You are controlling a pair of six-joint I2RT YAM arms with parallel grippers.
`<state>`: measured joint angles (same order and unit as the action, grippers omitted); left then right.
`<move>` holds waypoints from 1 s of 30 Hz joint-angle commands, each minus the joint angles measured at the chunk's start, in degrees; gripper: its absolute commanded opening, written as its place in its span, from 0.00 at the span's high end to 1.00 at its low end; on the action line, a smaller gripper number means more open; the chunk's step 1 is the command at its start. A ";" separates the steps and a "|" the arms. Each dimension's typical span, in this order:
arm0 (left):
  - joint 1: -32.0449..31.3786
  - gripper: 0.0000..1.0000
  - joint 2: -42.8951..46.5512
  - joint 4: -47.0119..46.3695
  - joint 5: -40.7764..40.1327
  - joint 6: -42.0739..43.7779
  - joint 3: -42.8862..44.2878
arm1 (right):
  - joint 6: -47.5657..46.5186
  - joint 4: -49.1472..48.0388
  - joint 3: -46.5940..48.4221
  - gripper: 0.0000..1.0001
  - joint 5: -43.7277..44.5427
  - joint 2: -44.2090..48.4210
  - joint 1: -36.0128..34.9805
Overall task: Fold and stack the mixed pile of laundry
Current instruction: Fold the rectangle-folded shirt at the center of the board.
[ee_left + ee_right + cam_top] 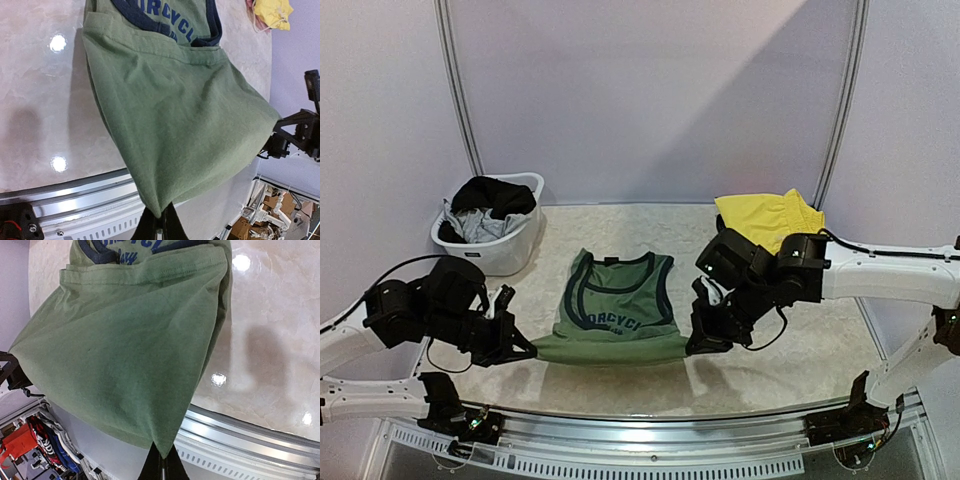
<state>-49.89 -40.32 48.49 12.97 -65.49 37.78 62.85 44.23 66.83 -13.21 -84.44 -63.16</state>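
Over the near edge of the table point(800, 335), my left gripper point(523, 349) and right gripper point(700, 344) are each clenched on a hem corner of the olive-green shirt point(617, 312). The hem is lifted taut between them, and the navy-trimmed chest end lies flat on the tabletop. Farther out, the yellow garment point(770, 218) sits far right behind my right arm, and the grey and black pieces point(485, 205) are in the white tub point(510, 250) far left.

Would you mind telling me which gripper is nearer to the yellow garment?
Right: the right gripper pinches the shirt near the yellow garment; the left gripper is across the table.
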 commanded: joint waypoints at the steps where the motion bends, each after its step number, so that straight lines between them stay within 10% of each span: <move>1: -0.48 1.00 -4.93 6.47 -4.18 1.51 5.06 | -2.83 8.99 6.69 1.00 4.42 -3.71 0.17; 30: 13.62 1.00 -39.16 14.36 -6.89 20.55 39.16 | -26.57 28.43 39.98 1.00 7.96 -24.71 14.00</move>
<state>-38.72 -75.75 61.17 5.61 -50.15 72.66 39.13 70.00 103.24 -6.57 -107.26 -51.48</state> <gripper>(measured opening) 0.035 0.007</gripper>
